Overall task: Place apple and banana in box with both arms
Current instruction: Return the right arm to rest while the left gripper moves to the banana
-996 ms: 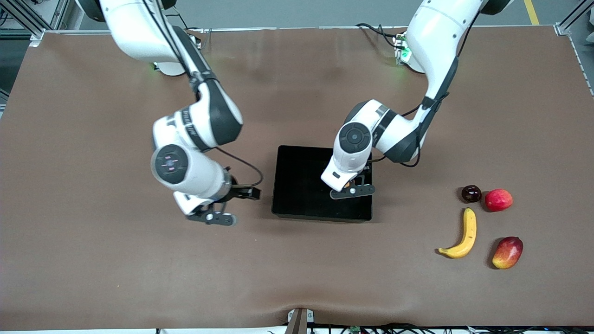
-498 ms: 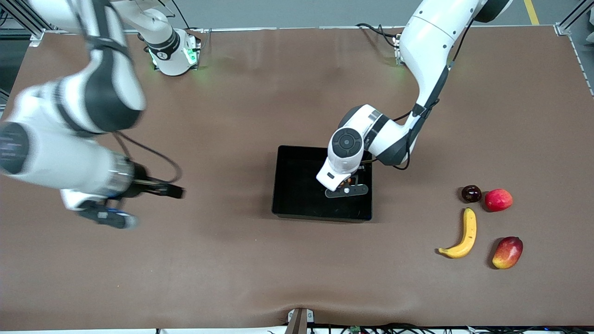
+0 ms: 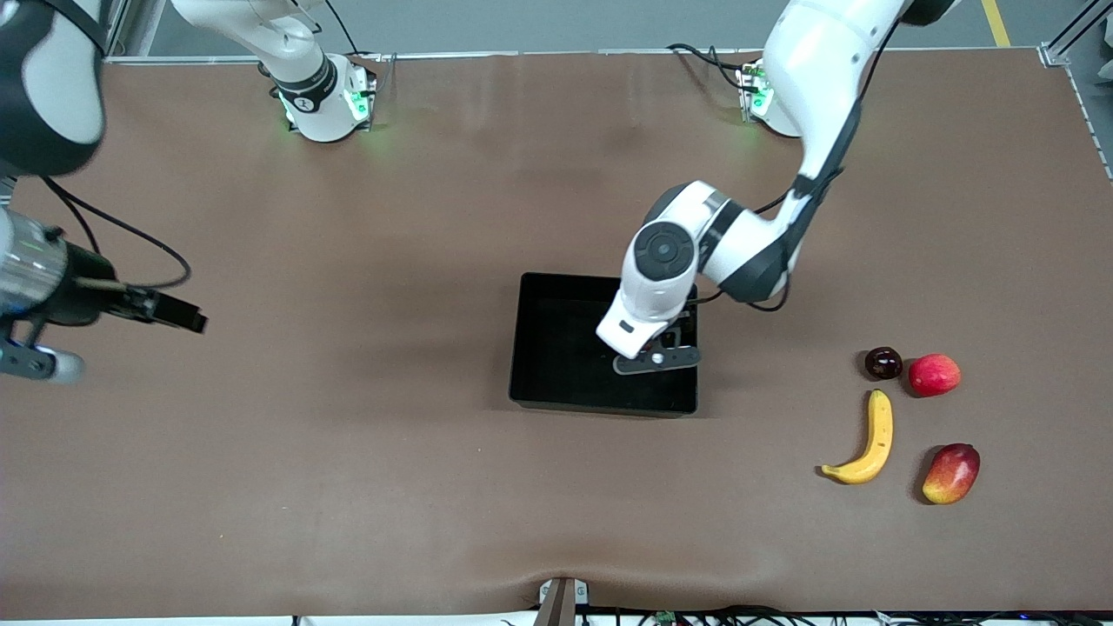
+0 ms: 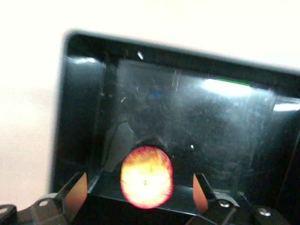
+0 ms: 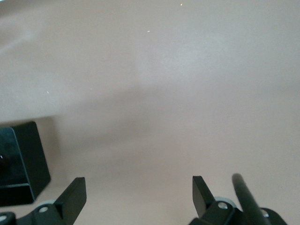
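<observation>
Black box [image 3: 556, 348] walls already ring the apple [image 4: 146, 176], released under the spread left end effector [image 4: 140, 192], so lifting off carelessly could nudge it, while the banana [image 3: 868, 441] lies untouched on the surface [image 3: 348, 487] and the spread right end effector [image 5: 138, 192] waits away from the box.

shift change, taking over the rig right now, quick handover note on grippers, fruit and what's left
Left gripper: open over the box, nothing in it.
Right gripper: open, empty, arm waiting over the right arm's end of the table.
Done: the apple lies in the box, under the left gripper.
Left: the banana lies on the table toward the left arm's end, untouched, between a mango and two round fruits.
</observation>
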### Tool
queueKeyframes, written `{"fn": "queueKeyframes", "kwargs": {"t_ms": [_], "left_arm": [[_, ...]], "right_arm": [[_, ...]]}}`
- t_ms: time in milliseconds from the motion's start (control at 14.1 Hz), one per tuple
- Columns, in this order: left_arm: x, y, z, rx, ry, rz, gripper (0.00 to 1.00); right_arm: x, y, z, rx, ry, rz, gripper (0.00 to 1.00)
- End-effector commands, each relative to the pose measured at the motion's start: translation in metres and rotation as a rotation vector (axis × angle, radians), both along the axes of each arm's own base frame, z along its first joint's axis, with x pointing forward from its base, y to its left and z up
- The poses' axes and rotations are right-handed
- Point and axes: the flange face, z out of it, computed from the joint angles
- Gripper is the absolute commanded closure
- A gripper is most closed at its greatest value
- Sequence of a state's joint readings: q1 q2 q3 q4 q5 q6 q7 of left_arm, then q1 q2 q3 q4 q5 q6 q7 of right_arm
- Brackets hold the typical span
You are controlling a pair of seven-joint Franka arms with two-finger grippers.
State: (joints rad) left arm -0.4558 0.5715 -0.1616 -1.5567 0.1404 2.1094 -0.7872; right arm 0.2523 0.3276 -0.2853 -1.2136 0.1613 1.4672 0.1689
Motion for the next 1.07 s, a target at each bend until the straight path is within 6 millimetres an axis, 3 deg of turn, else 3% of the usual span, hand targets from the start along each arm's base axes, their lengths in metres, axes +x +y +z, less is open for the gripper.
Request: {"fn": "queueKeyframes", "kwargs": {"t_ms": [0,213,498,640,996], "left_arm": [[0.027,0.051,0.051,0.015,-0.016,0.054,0.0],[0.066,0.128,0.069,0.024,-0.02,0.019,0.0],[0.1,0.238,0.064,0.034,-0.005,-0.068,0.0],[0.112,0.285,0.034,0.028,0.029,-0.12,0.0],[0.14,0.38,-0.03,0.037,-0.055,-0.352,0.0]], "right_arm": [[-0.038,-0.052,0.01,0.017,0.007,0.054,0.0],[-0.07,-0.074,0.018,-0.067,0.018,0.048,0.0],[-0.1,-0.103,0.036,-0.109,0.003,0.078,0.0],[-0.11,-0.13,0.037,-0.085,-0.006,0.133,0.0],[-0.111,-0.122,0.047,-0.081,-0.009,0.149,0.0]]}}
